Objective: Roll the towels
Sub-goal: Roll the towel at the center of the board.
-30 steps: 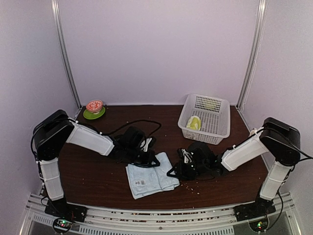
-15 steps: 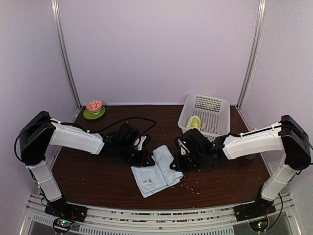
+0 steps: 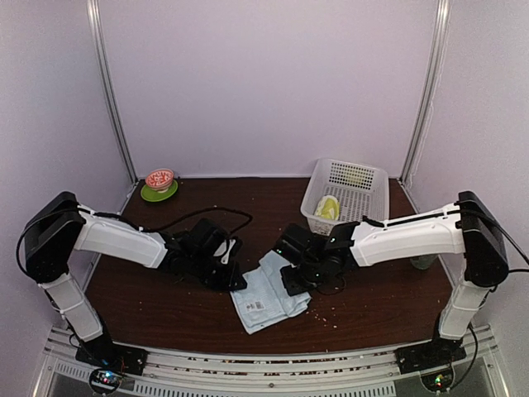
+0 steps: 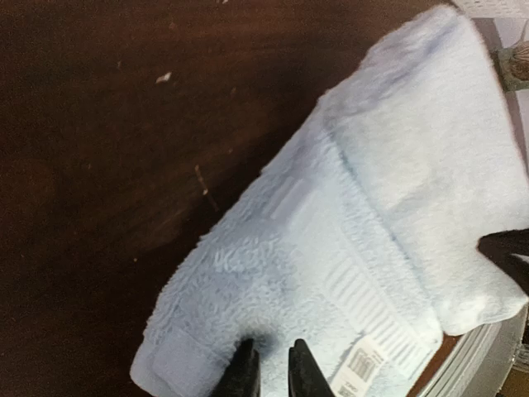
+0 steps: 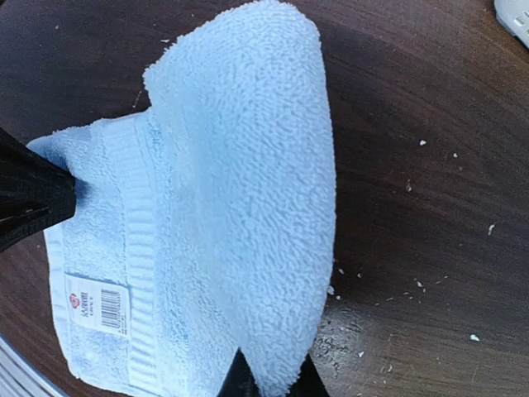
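Blue towel (image 3: 266, 291) on the desk (image 3: 157, 302), partly doubled over, with a hand at either side.
It lies in front of the white basket (image 3: 365, 188) and to its left, one part folded over the rest, its label (image 5: 97, 308) showing. The right hand (image 5: 269, 376) is clamped on the folded edge on the side nearer the basket. The left hand (image 4: 270, 372), on the side away from the basket, has its fingers almost together, pinching the towel's border. The yellow-green towel (image 3: 328, 207) sits inside the basket.

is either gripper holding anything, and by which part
Both pinch the light-blue towel: the right gripper grips the edge of its folded-over flap, the left gripper the hem beside the label.
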`<act>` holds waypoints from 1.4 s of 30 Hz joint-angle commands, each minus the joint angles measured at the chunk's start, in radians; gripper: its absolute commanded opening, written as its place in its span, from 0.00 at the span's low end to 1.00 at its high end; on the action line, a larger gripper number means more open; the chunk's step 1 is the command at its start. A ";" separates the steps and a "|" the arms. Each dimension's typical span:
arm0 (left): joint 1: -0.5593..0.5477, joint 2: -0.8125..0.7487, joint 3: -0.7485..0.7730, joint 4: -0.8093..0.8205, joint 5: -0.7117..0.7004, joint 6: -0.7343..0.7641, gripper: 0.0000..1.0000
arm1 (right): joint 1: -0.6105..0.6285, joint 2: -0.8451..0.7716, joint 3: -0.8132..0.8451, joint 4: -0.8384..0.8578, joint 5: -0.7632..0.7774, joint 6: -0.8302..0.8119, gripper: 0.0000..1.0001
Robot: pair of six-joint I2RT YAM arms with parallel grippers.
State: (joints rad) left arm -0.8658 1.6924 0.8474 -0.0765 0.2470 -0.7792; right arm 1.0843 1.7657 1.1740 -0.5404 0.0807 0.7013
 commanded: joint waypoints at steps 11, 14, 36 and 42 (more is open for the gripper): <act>-0.002 0.055 -0.037 0.076 0.024 -0.012 0.05 | 0.133 0.175 0.265 -0.246 0.254 -0.005 0.00; -0.003 0.048 -0.047 0.083 0.028 -0.014 0.05 | 0.146 0.185 0.272 -0.211 0.228 -0.003 0.00; -0.002 -0.038 -0.082 0.051 -0.002 0.004 0.02 | 0.125 0.049 0.017 0.224 -0.114 -0.031 0.32; -0.003 -0.063 -0.073 0.033 -0.011 0.015 0.02 | 0.110 0.028 -0.041 0.330 -0.205 -0.034 0.37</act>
State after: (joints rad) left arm -0.8658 1.6539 0.7719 -0.0319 0.2512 -0.7826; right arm 1.1995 1.8179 1.1580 -0.3180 -0.0246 0.6777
